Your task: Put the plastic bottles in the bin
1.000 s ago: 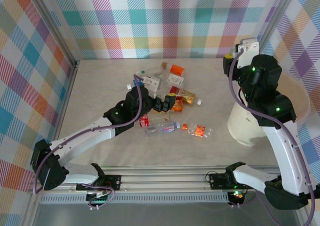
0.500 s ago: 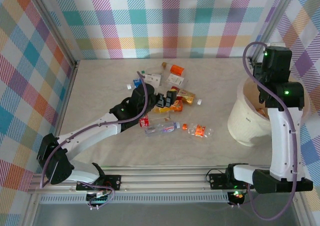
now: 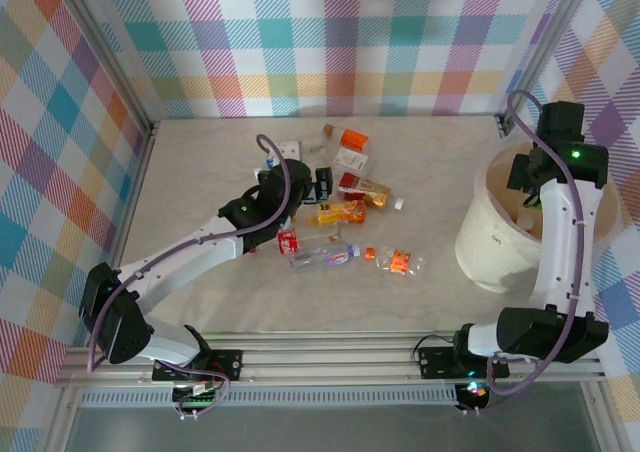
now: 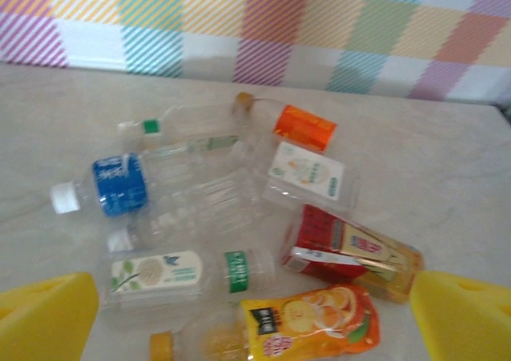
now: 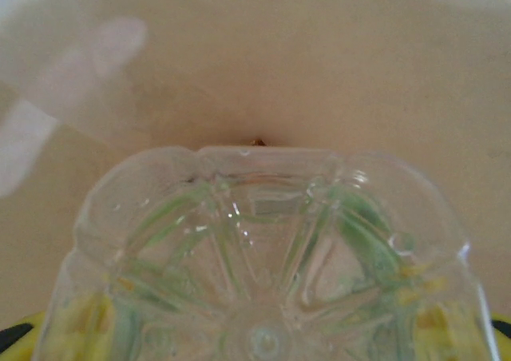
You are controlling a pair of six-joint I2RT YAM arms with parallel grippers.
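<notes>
Several crushed plastic bottles (image 3: 340, 212) lie in a pile mid-table. My left gripper (image 3: 326, 186) hovers open high above them. In the left wrist view its yellow fingertips (image 4: 48, 319) frame an orange-juice bottle (image 4: 311, 325), a red pack (image 4: 351, 249), a green-and-white labelled bottle (image 4: 176, 273) and a blue-labelled bottle (image 4: 120, 184). My right gripper (image 3: 527, 190) points down into the cream-white bin (image 3: 475, 234). In the right wrist view it (image 5: 259, 339) is shut on a clear bottle (image 5: 263, 241) with a green tint, whose ribbed base faces the camera.
A clear bottle with a blue label (image 3: 322, 257), a small red-labelled one (image 3: 288, 240) and a crushed orange-labelled one (image 3: 398, 261) lie nearer the arms. A white cap (image 3: 399, 204) sits alone. Plaid walls close the table at back and sides.
My right arm has swung rightward from beside the bin to over it, bottle in its grip, and now points into it. My left gripper has moved toward the far side of the pile.
</notes>
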